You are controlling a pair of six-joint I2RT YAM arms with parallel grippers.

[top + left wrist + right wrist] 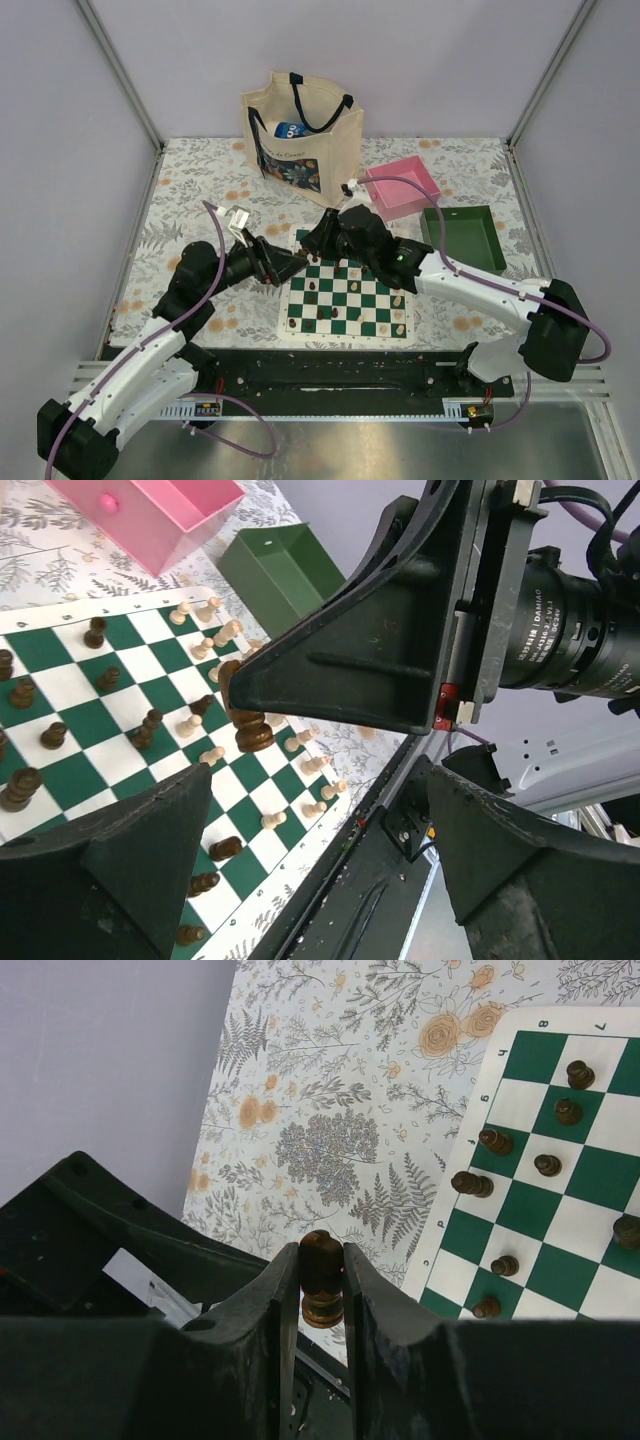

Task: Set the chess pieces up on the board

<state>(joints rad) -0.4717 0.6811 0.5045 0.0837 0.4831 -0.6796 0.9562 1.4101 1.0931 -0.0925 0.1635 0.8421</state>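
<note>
Floral tablecloth [330, 1150], dark brown chess piece [321, 1278], green-white board [560, 1200]

High overhead view, two close wrist views, all sharing the board [345, 295]

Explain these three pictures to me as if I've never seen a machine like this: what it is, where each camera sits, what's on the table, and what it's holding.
Two robot arms are bolted at the table's near edge. The overhead picture looks down from behind them; the other two come from cameras on each wrist.

On the flowered table lie a green and white board with small dark and cream chess pieces scattered on it, a pink tray, a green tray and a cloth tote bag.

The right tool is shut on a dark chess piece, held above the table beside the board. The left tool stands open at the board's far left corner, holding nothing.
</note>
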